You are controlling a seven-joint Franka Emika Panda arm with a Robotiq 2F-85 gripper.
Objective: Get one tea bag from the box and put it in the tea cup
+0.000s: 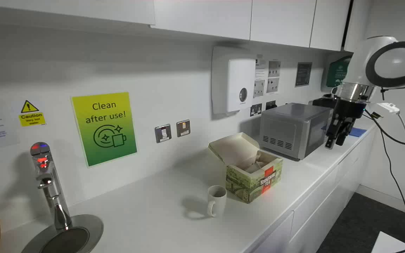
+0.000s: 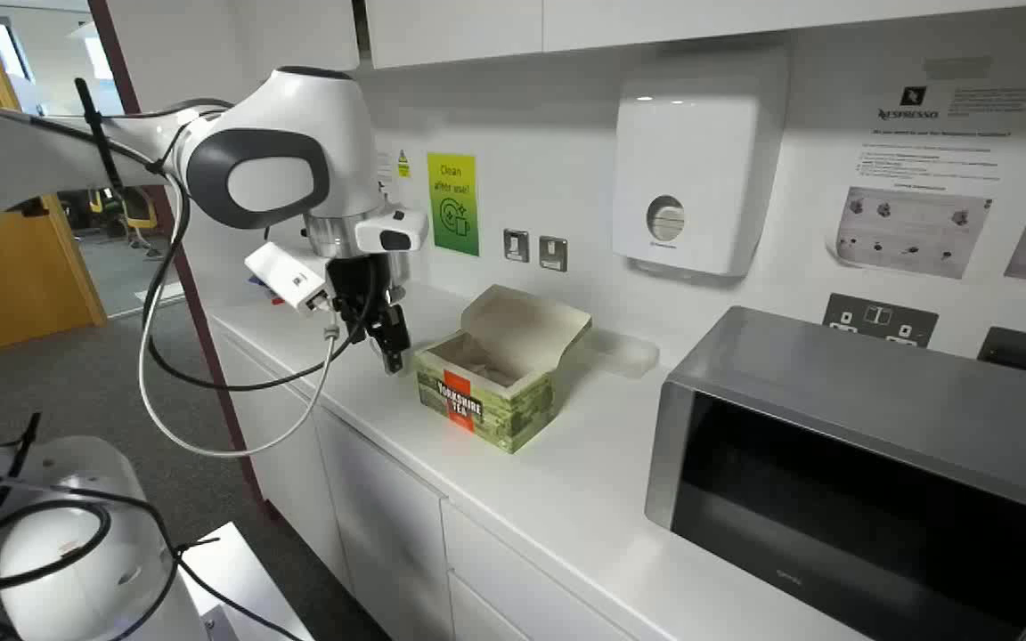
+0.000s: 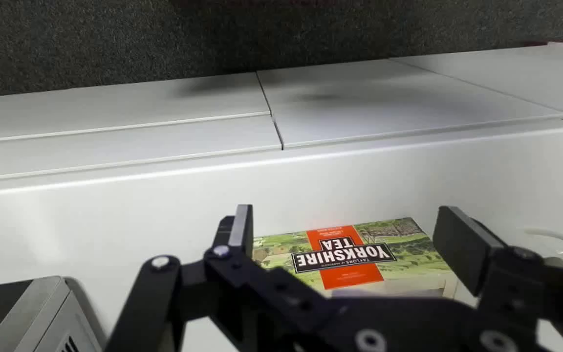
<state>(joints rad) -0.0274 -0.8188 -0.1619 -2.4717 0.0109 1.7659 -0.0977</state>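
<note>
Exterior view: the task is apparently only beginning, picking and placing both remaining. Left, a yellow label is reading "Caution Very hot water"; next, a green sign, "Clean after use!" Lower centre, the tea cup is standing just beside the box, lid raised, marked "Yorkshire Tea"; right, the tool is hanging, jaws apart, holding nothing.

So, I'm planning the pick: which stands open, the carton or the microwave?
The Yorkshire Tea carton: its lid is raised and its inside shows, while the grey microwave has its door shut.
</note>
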